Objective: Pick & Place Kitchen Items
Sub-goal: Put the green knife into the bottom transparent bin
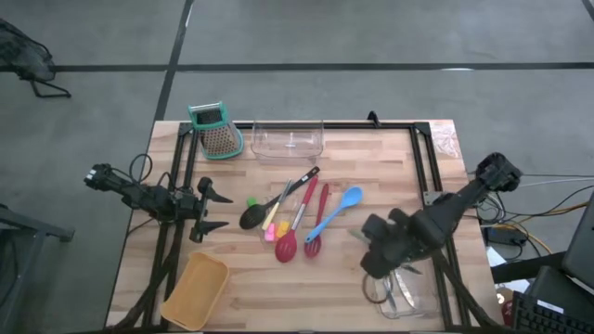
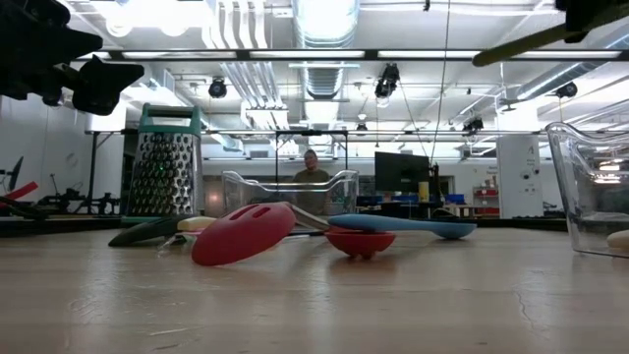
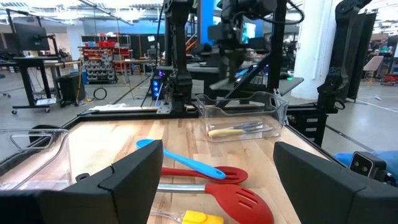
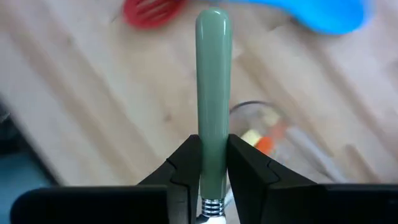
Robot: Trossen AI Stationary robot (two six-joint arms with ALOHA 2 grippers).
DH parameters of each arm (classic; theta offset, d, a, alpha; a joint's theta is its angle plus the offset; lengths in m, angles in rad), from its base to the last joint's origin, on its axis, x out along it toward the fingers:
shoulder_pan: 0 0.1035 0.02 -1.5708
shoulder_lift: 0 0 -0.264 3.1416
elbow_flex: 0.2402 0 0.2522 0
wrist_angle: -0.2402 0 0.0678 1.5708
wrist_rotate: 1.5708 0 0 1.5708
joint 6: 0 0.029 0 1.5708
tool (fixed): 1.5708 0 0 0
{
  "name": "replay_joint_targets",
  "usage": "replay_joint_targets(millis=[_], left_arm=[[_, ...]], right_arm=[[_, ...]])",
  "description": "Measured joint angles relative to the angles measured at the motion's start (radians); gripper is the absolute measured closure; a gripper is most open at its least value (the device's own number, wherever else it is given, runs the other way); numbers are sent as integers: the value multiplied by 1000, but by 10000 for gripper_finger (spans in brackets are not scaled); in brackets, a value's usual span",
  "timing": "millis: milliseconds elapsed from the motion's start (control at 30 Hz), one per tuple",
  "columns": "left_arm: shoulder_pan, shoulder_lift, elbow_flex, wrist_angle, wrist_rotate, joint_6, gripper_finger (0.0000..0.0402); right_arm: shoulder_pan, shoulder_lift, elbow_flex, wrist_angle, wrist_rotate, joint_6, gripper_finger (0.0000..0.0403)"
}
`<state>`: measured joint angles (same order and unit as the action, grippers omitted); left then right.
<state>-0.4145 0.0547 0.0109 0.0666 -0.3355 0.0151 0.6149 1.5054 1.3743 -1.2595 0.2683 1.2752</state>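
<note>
Gripped closest to the right wrist camera is a green-handled tool (image 4: pixel 212 81): the right gripper (image 4: pixel 212 177) has its jaws clamped on the handle, above the clear bin (image 1: pixel 408 295) at the table's near right corner. That bin already holds a yellow-handled utensil (image 3: pixel 239 130).

Going down by size: the wooden table (image 1: pixel 353 278) carries a teal-topped grater (image 1: pixel 216 130) and a second clear bin (image 1: pixel 288 141) at the far edge, and a tan bin (image 1: pixel 197 290) at the near left. The left gripper (image 1: pixel 212 211) waits at the left side, jaws wide apart and empty.

In the middle lie the black ladle (image 1: pixel 260 211), a red slotted spatula (image 1: pixel 290 243), a red spoon (image 1: pixel 316 239) and a blue spoon (image 1: pixel 342 206), close together, with small yellow, pink and green pieces (image 1: pixel 269 227) beside them.
</note>
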Motion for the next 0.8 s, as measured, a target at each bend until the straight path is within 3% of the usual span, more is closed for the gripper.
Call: replay_joint_targets(millis=[100,267,800], left_arm=[[0,0,0,0,0,0,90],[0,0,0,0,0,0,90],[0,0,0,0,0,0,90]], right_arm=[[50,-2,-6,-39,89,98,335],[126,14,-35,-41,151,224,336],[284,63,-197,-33,152,456,338]])
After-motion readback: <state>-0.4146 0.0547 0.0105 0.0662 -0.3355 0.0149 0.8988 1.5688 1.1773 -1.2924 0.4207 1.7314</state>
